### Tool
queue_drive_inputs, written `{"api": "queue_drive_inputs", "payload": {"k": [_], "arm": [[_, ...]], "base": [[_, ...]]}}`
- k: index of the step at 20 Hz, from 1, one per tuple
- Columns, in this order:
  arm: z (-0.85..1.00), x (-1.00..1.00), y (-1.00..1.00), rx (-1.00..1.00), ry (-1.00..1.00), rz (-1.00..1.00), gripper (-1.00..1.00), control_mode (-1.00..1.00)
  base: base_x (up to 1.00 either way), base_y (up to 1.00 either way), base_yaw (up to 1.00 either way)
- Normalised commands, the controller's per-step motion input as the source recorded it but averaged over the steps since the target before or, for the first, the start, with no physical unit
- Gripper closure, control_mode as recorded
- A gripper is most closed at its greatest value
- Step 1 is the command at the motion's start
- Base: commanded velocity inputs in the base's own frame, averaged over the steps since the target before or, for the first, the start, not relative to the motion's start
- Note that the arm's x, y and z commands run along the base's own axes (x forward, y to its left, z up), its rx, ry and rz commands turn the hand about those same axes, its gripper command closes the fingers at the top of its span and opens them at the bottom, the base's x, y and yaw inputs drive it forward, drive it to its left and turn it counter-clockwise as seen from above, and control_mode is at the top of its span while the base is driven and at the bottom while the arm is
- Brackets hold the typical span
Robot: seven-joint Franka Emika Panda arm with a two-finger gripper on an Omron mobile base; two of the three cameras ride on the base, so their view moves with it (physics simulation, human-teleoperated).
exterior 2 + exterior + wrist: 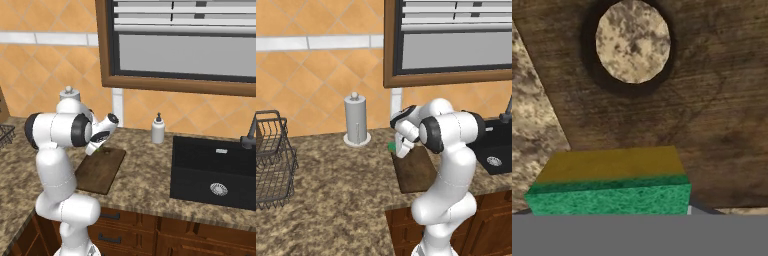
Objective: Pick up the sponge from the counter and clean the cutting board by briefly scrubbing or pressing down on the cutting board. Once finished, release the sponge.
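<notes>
The dark brown cutting board lies on the speckled counter, next to the arm. My gripper points down over the board's far end, shut on the sponge. In the hand view the sponge sits close to the camera, green face toward it and yellow face on top, hiding the fingertips. The board's wood and its round hole lie right behind it. Whether the sponge touches the board I cannot tell.
A paper towel holder stands at the back wall left of the board. A wire basket sits at the far left. A soap bottle and the black sink with its faucet lie to the right.
</notes>
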Motion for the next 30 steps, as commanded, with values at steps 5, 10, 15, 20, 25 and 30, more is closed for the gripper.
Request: {"api": "queue_drive_inputs", "payload": {"k": [5,10,15,20,25,30], "arm": [[0.0,-0.35,0.0,0.0,-0.14,-0.01,1.0,-1.0],[-0.18,0.0,-0.01,0.0,0.15,0.0,1.0,-1.0],[-0.33,-0.61,-0.01,0.0,0.18,0.0,1.0,-1.0],[-0.27,-0.94,0.0,0.0,0.0,0.0,1.0,-1.0],[-0.39,-0.78,0.0,0.0,0.0,0.0,1.0,-1.0],[-0.43,-0.96,0.01,0.0,0.0,0.0,1.0,-1.0]], "base": [[0.0,0.0,0.0],[0.0,0.0,0.0],[0.0,0.0,0.0],[0.0,0.0,0.0],[0.0,0.0,0.0],[0.0,0.0,0.0]]}}
